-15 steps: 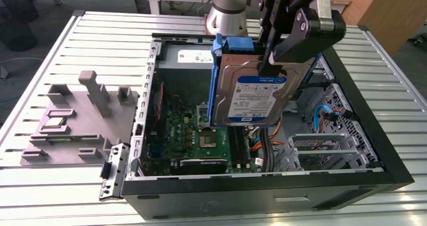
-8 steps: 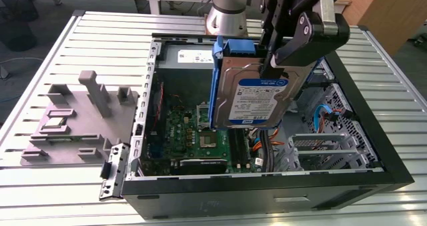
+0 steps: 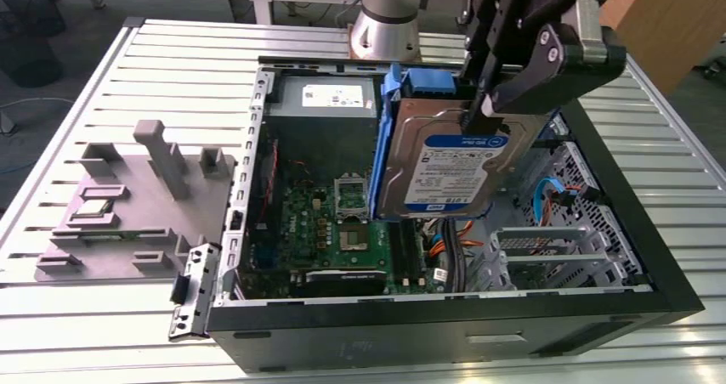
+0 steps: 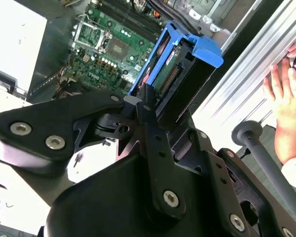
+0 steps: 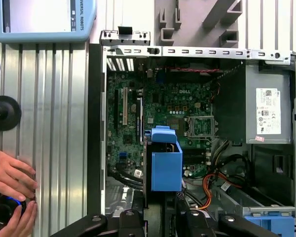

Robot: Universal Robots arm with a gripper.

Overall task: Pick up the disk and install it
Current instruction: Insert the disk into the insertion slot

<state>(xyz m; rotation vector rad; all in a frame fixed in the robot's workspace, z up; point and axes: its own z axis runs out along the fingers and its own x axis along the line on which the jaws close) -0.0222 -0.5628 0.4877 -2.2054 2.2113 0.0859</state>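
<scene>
The disk [image 3: 445,170], a silver hard drive with a white-and-blue label and a blue plastic frame, hangs tilted on edge above the open computer case [image 3: 454,329], over the motherboard's right side in the exterior view. My gripper [image 3: 485,116] is shut on the disk's upper end from above. In the second wrist view the black fingers [image 4: 147,101] clamp the disk [image 4: 180,69], whose connector edge faces the camera. The first wrist view looks down past the disk's blue frame [image 5: 166,165] onto the motherboard [image 5: 163,113].
A grey power supply box [image 3: 326,104] sits at the case's back. A metal drive cage [image 3: 545,252] and orange cables [image 3: 556,199] lie on the exterior view's right. A grey fixture [image 3: 125,206] stands left of the case. A person's hands [image 5: 10,182] rest beside the case.
</scene>
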